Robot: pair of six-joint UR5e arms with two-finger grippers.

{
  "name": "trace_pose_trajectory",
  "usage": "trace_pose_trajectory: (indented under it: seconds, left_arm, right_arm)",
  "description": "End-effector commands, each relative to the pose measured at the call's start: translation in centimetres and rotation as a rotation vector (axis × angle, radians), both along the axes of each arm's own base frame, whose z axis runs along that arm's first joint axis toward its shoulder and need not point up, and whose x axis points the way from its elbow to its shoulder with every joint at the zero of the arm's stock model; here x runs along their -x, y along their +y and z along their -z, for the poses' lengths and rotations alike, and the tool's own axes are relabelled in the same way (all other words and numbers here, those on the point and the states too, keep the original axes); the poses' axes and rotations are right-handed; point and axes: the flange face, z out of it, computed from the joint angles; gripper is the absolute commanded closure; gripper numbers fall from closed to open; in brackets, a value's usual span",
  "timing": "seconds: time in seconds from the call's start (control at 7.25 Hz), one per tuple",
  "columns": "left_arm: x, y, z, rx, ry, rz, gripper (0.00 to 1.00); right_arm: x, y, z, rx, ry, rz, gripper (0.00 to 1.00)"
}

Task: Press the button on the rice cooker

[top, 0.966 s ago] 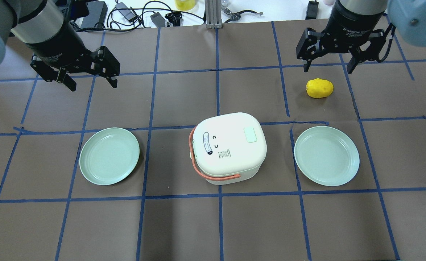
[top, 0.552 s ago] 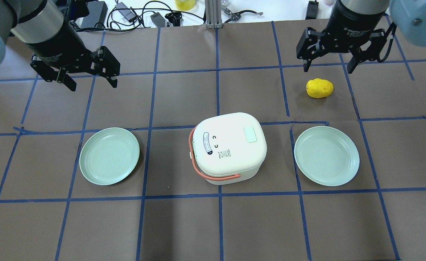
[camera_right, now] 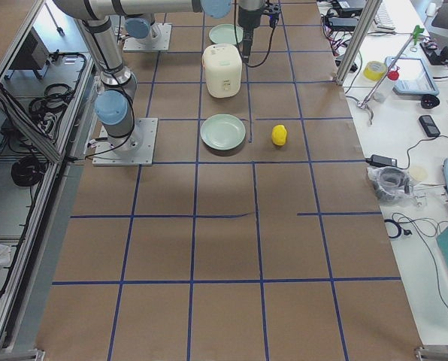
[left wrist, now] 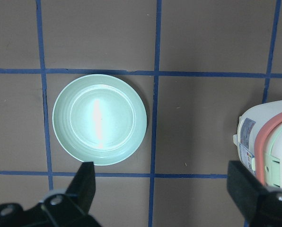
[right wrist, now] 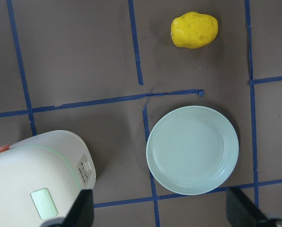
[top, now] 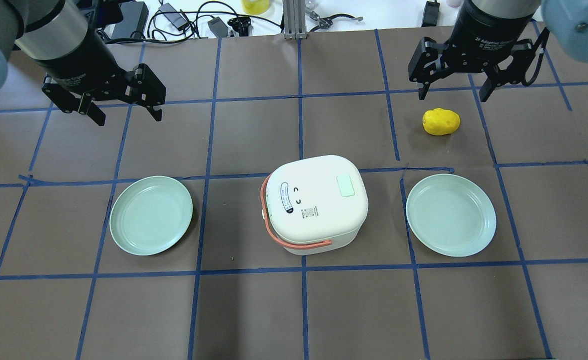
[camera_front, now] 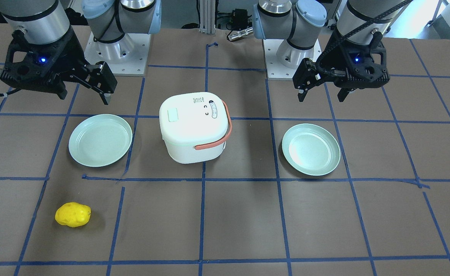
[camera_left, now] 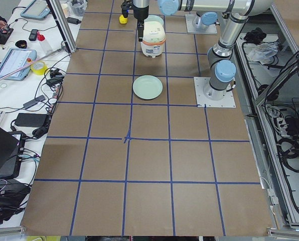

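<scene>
The white rice cooker (top: 316,202) with a salmon handle stands at the table's middle, lid shut. A pale green button (top: 346,185) is on the lid's right side. The button also shows in the front view (camera_front: 172,114) and the right wrist view (right wrist: 44,203). My left gripper (top: 127,118) is open and empty, hovering far left of the cooker. My right gripper (top: 454,95) is open and empty, hovering at the far right, beyond a yellow potato (top: 441,121). Neither gripper touches the cooker.
A pale green plate (top: 151,215) lies left of the cooker and another (top: 450,215) lies right of it. Both hold nothing. Cables and chargers (top: 173,17) lie past the table's far edge. Blue tape lines grid the brown table.
The right arm has shifted very slightly toward the far edge. The left arm, the cooker and the plates have not moved.
</scene>
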Motion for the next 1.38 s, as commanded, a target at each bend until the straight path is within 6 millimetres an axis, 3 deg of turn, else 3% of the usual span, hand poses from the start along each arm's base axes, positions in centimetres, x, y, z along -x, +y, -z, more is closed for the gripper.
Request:
trace_pose_trajectory:
  seconds: [0.0, 0.28, 0.41, 0.55, 0.69, 0.83, 0.97, 1.24]
  left_arm:
    - [0.0, 0.0, 0.0, 0.0, 0.0, 0.0, 0.0]
    - [0.0, 0.0, 0.0, 0.0, 0.0, 0.0, 0.0]
    - [0.0, 0.0, 0.0, 0.0, 0.0, 0.0, 0.0]
    - [0.0, 0.0, 0.0, 0.0, 0.0, 0.0, 0.0]
    - [0.0, 0.0, 0.0, 0.0, 0.0, 0.0, 0.0]
    - [0.0, 0.0, 0.1, -0.002, 0.0, 0.0, 0.0]
    - [0.0, 0.0, 0.0, 0.0, 0.0, 0.0, 0.0]
    - [0.0, 0.0, 0.0, 0.0, 0.0, 0.0, 0.0]
  right_arm:
    - [0.1, 0.1, 0.7, -0.015, 0.01, 0.01, 0.0]
    - [-0.7, 0.1, 1.2, -0.02, -0.013, 0.014, 0.0]
    - [-2.9, 0.5, 1.7, -0.027, -0.012, 0.017, 0.06]
    - [-5.1, 1.0, 2.9, -0.048, -0.009, 0.049, 0.3]
    - [-7.2, 1.9, 4.0, -0.073, -0.047, 0.095, 0.74]
    - [-8.1, 2.2, 4.6, -0.095, -0.091, 0.131, 0.94]
    - [-8.7, 2.6, 5.2, -0.118, -0.123, 0.147, 1.0]
    - [-10.5, 3.5, 7.4, -0.154, -0.127, 0.129, 1.0]
